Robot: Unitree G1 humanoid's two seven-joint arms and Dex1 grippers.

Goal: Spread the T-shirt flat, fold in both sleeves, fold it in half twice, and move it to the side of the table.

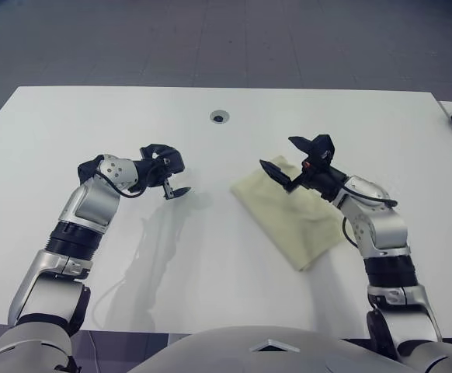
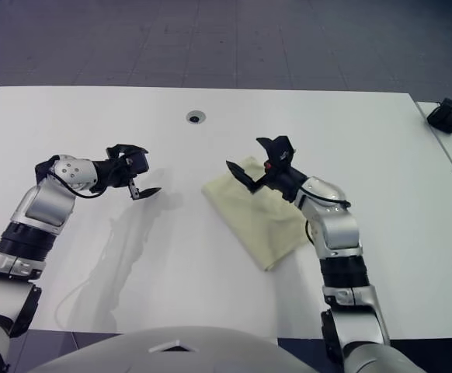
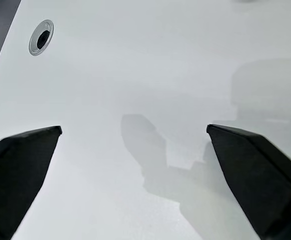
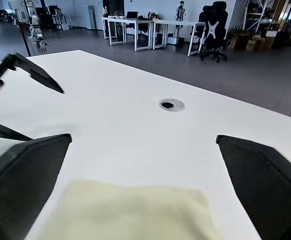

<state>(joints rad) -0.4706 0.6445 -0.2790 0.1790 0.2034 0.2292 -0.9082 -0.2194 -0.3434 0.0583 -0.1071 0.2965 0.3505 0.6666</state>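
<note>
The pale yellow T-shirt [image 1: 290,214] lies folded into a compact rectangle on the white table [image 1: 210,256], right of centre and turned at an angle. My right gripper [image 1: 279,153] hovers open just above the shirt's far corner, holding nothing; in the right wrist view the shirt [image 4: 130,212] sits below the spread fingers [image 4: 25,165]. My left gripper [image 1: 168,175] hangs open over bare table to the left of the shirt, a clear gap away from it. The left wrist view shows its fingers [image 3: 20,160] spread wide over the white surface.
A round cable grommet [image 1: 220,117] is set in the table's far middle. A black object [image 2: 449,115] rests on a neighbouring table at the far right. Bare table surface lies left of the shirt and along the front edge.
</note>
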